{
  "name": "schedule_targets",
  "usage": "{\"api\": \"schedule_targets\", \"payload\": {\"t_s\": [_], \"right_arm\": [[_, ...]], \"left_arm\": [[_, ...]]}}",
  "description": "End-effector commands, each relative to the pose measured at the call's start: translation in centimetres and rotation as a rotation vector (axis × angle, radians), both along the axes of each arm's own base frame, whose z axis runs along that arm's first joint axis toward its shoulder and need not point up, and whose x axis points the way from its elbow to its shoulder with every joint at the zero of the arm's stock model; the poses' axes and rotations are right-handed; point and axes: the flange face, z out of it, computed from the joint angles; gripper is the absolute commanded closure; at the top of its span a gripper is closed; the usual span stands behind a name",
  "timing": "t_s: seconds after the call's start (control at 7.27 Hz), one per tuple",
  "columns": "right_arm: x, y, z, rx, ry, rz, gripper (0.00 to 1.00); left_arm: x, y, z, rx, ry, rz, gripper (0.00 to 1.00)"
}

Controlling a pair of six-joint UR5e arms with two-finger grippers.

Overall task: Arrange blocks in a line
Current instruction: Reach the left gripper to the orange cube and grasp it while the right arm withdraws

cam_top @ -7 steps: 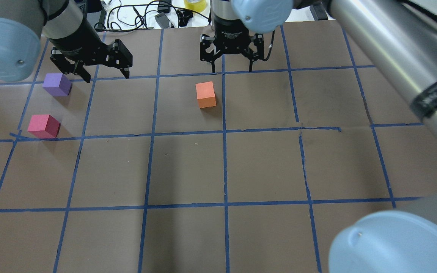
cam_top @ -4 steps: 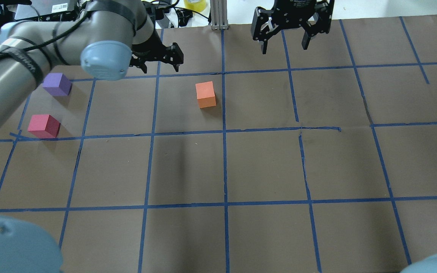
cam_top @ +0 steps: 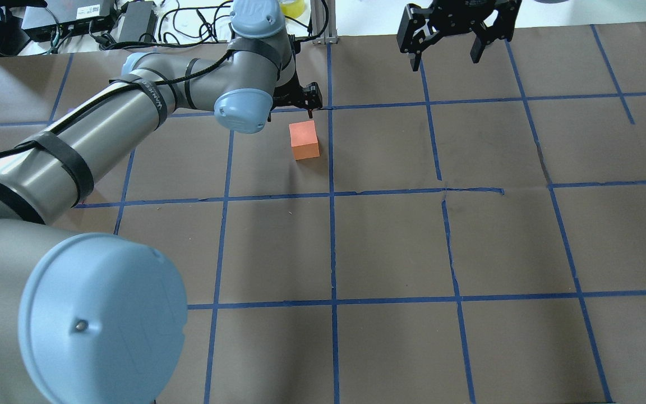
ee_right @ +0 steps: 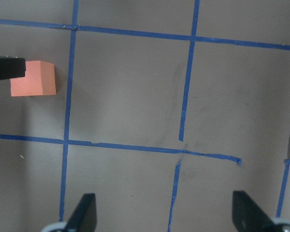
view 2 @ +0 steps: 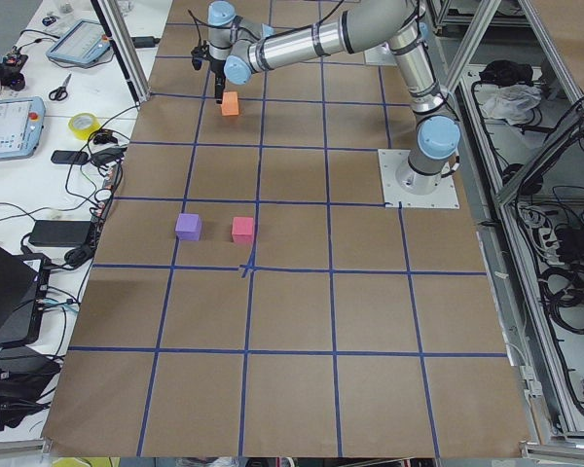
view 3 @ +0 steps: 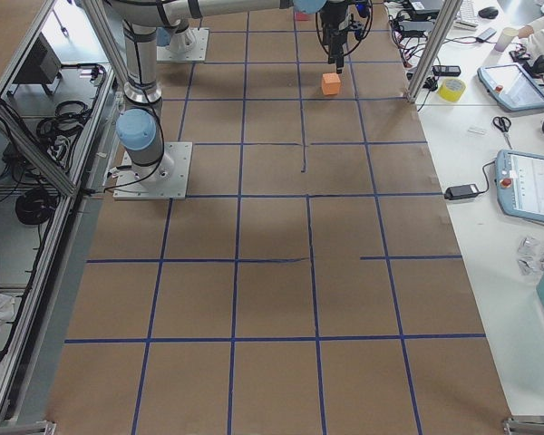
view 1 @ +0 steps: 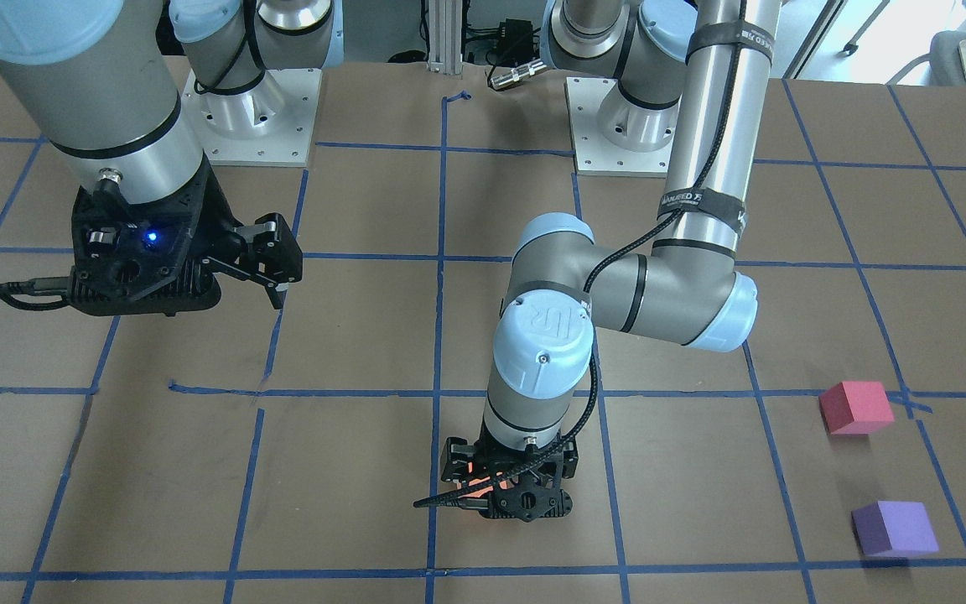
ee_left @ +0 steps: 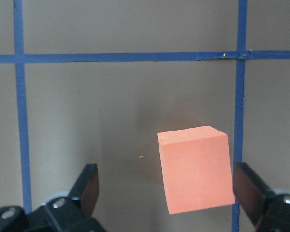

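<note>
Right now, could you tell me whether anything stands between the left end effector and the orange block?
Nothing visible does. The open left end effector hangs over the orange block, with only bare brown paper around it.

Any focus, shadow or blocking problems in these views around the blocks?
Left wrist view: orange cube sharp and evenly lit, a faint soft shadow beside it; the fingers at the bottom edge look softer. Overhead view: the left arm looms large near the lens and hides the pinkish-red cube and purple cube, which the front-facing view shows clearly.

Even bright light, soft shadows, frames sharp.
</note>
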Motion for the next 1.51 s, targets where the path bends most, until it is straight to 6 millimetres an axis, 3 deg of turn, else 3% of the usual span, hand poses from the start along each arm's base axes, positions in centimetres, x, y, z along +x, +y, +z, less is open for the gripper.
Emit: {"api": "schedule_targets", "payload": {"t_s": [0.0, 0.14, 0.28, 0.41, 0.55, 0.69, 0.96, 1.1, 1.24, 1.38], "right_arm": [[-0.9, 4.4, -2.2, 0.041, 0.022, -0.009, 0.00], [-2.0, 3.8, -2.1, 0.018, 0.019, -0.060, 0.00], [-4.4, 3.3, -2.7, 0.042, 0.016, -0.106, 0.00], [-5.3, 3.7, -1.6, 0.019, 0.003, -0.120, 0.00], [-5.1, 5.3, 0.0, -0.005, 0.000, -0.123, 0.00], [-5.2, 6.3, -0.4, 0.006, -0.002, -0.118, 0.00], [-5.0, 7.8, -0.8, 0.014, -0.008, -0.111, 0.00], [-5.0, 7.7, -0.2, 0.002, -0.010, -0.103, 0.00], [-5.1, 7.8, -0.1, -0.001, -0.007, -0.103, 0.00], [-4.9, 7.9, 0.1, -0.003, -0.028, -0.103, 0.00]], "left_arm": [[-2.8, -0.4, -3.5, 0.035, 0.008, 0.045, 0.00], [-3.6, -0.1, -5.2, 0.056, 0.000, 0.049, 0.00], [-3.6, 0.0, -5.9, 0.069, -0.012, 0.021, 0.00], [-3.5, 0.1, -6.7, 0.080, -0.025, -0.006, 0.00], [-3.5, 0.0, -7.0, 0.083, -0.027, -0.001, 0.01], [-3.4, 0.0, -7.1, 0.082, -0.037, -0.008, 0.17], [-3.0, 0.6, -5.3, 0.078, -0.063, -0.008, 0.65], [-2.7, 1.0, -5.1, 0.084, -0.070, -0.006, 0.75], [-0.8, 0.6, -4.4, 0.081, -0.080, 0.009, 0.84], [2.7, -0.4, -2.8, 0.074, -0.071, 0.036, 0.86]]}}
